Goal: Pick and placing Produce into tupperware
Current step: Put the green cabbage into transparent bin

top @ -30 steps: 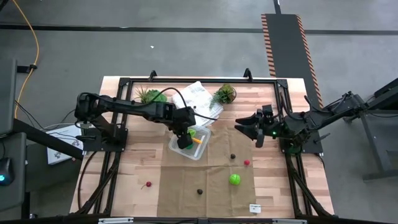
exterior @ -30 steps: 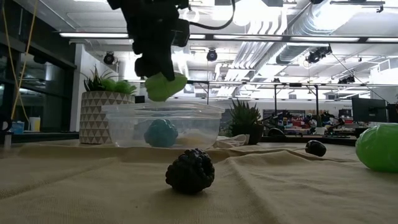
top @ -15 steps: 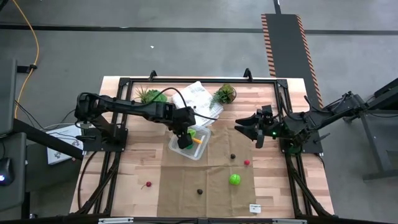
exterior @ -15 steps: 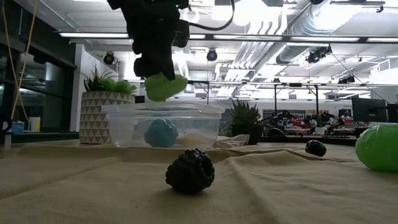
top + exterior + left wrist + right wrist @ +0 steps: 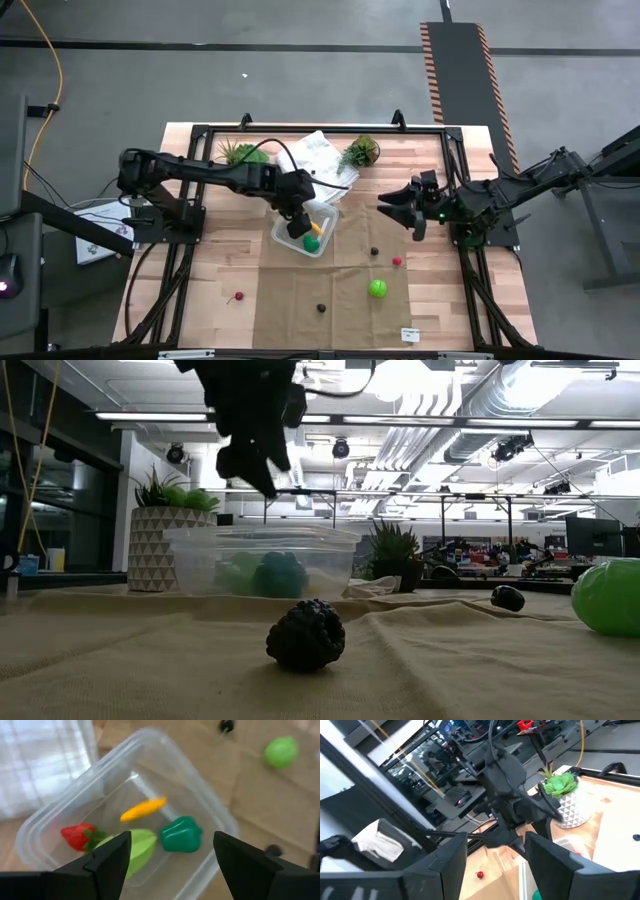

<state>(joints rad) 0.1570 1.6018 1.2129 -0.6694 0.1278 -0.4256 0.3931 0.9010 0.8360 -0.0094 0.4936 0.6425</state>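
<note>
The clear square tupperware (image 5: 322,247) (image 5: 150,785) stands on the far edge of a tan cloth. In it lie a red strawberry (image 5: 77,834), a yellow-orange piece (image 5: 143,809), a dark green pepper (image 5: 181,835) and a light green piece (image 5: 140,846). My left gripper (image 5: 297,222) (image 5: 172,865) hovers open right above it, holding nothing. On the cloth lie a bright green fruit (image 5: 377,288), a dark bumpy one (image 5: 305,635) and a small dark one (image 5: 374,252). One small red one lies on the wood, another on the cloth. My right gripper (image 5: 400,210) waits open above the table's right part.
Two potted plants (image 5: 245,155) (image 5: 360,152) and a white wrinkly towel (image 5: 320,152) stand along the far edge, close behind the tupperware. A black frame (image 5: 455,180) runs round the table. The tan cloth (image 5: 330,295) covers the near middle.
My left gripper has let go of the light green piece that it held above the tupperware. The piece has fallen in and now lies beside the dark green pepper. The gripper has stayed above the container. My right arm has kept still.
</note>
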